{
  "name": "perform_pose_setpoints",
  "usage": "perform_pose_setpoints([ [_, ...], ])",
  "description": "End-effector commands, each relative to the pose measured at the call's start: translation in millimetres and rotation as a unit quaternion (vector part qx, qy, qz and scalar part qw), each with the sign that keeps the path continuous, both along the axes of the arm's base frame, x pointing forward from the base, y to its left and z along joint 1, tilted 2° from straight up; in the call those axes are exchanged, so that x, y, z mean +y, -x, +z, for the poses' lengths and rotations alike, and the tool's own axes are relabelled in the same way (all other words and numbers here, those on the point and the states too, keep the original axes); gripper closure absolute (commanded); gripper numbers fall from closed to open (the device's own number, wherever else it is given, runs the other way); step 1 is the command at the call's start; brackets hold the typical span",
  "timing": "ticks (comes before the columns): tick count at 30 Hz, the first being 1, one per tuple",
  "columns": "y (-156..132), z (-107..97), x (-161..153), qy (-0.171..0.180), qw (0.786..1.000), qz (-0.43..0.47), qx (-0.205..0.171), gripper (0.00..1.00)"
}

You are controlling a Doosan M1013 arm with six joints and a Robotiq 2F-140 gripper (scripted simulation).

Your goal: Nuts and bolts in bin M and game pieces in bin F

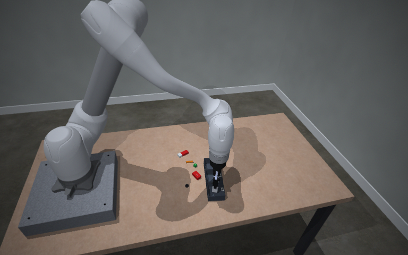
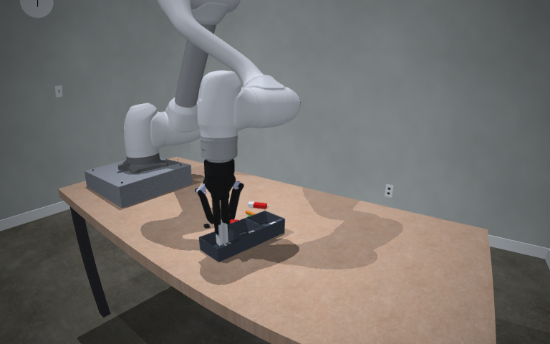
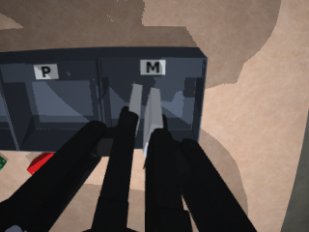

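A dark three-part bin (image 1: pixel 206 177) (image 2: pixel 255 242) (image 3: pixel 103 56) stands on the table. In the wrist view its end part bears the label M (image 3: pixel 153 68) and the part beside it bears a P label (image 3: pixel 45 72). My gripper (image 1: pixel 214 188) (image 2: pixel 221 238) (image 3: pixel 143 100) points straight down with its fingertips inside the M part. The fingers are nearly together and I see nothing between the pale pads. A small black nut (image 1: pixel 186 185) (image 2: pixel 205 225) lies on the table left of the bin. A green game piece (image 1: pixel 195 165) lies near the bin's far end.
A red block (image 1: pixel 196 175) (image 3: pixel 41 162) lies close beside the bin. An orange stick (image 1: pixel 189 161) (image 2: pixel 250 212) and a red and white piece (image 1: pixel 183 153) (image 2: pixel 257 205) lie farther back. The arm's grey base plate (image 1: pixel 75 204) is at the left.
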State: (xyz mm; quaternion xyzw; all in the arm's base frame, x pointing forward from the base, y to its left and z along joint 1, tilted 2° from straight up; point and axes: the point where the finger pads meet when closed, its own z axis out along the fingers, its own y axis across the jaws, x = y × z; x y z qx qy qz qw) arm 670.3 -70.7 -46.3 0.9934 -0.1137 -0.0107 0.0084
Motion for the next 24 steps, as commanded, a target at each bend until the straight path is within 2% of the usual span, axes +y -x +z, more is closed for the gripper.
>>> perform_pose_setpoints([
  [1, 0.0, 0.1, 0.1, 0.000, 1.000, 0.000, 0.000, 0.95],
  [15, 0.0, 0.1, 0.1, 0.000, 1.000, 0.000, 0.000, 0.95],
  [24, -0.3, 12.1, 0.2, 0.000, 1.000, 0.000, 0.000, 0.95],
])
